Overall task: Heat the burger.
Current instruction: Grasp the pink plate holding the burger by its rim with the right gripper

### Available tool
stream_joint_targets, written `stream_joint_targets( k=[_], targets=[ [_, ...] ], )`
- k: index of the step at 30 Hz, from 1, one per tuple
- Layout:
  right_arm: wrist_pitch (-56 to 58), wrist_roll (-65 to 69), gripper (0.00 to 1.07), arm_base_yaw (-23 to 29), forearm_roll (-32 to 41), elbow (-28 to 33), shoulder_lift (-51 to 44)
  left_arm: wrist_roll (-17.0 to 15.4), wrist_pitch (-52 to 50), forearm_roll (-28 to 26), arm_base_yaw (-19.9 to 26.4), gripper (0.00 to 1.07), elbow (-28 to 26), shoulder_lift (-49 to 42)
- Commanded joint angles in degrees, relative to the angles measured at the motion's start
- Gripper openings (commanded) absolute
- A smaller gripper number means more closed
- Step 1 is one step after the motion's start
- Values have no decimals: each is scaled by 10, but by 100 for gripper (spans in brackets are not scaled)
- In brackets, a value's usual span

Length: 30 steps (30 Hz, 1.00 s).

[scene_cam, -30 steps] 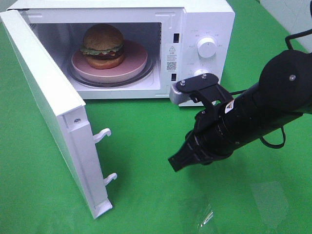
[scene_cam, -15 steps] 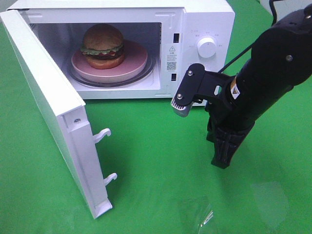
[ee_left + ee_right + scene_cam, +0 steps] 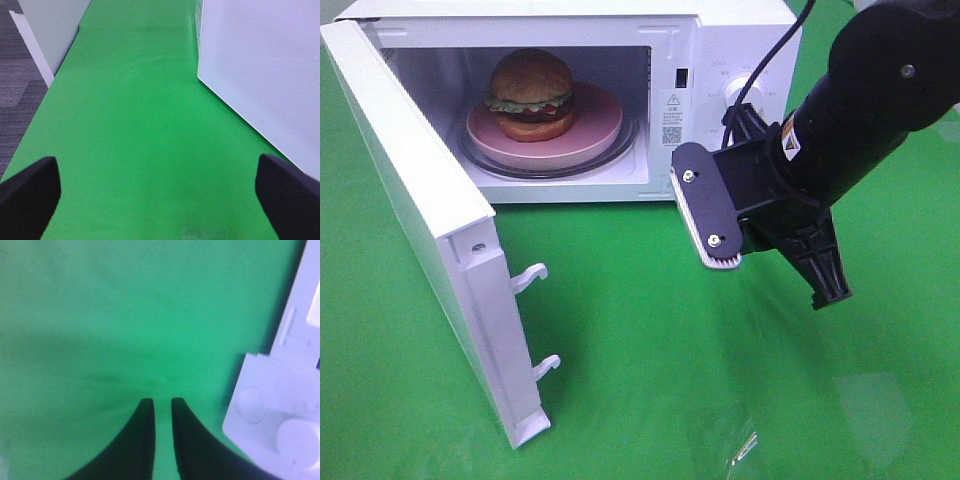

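Observation:
The burger (image 3: 530, 95) sits on a pink plate (image 3: 595, 125) on the glass turntable inside the white microwave (image 3: 740, 40). Its door (image 3: 420, 230) stands wide open to the left. My right gripper (image 3: 830, 292) hangs in front of the control panel, pointing down at the green cloth. In the right wrist view this gripper (image 3: 162, 401) is shut to a thin slit with nothing in it, and the knobs (image 3: 252, 405) lie beside it. My left gripper (image 3: 157, 165) is open and empty over the cloth, beside the door's outer face (image 3: 260, 75). It is out of the exterior high view.
A green cloth (image 3: 640, 380) covers the table in front of the microwave. Two door latch hooks (image 3: 532, 275) stick out from the open door's edge. In the left wrist view, the table's edge and grey floor (image 3: 20, 75) show.
My right arm has swung up and to the right, away from the cloth's middle, and turned so its gripper points down and right. Burger, plate and door have not moved.

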Motion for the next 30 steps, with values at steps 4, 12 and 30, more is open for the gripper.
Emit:
stream_joint_targets(
  k=[4, 12, 30],
  targets=[
    [1, -210, 21, -1, 42, -4, -3, 1, -2, 1, 1, 98, 1, -10],
    [-63, -165, 52, -1, 49, -4, -3, 1, -2, 1, 1, 98, 1, -10],
    [-171, -124, 98, -1, 42, -25, 34, 1, -2, 1, 1, 98, 1, -10]
  ],
)
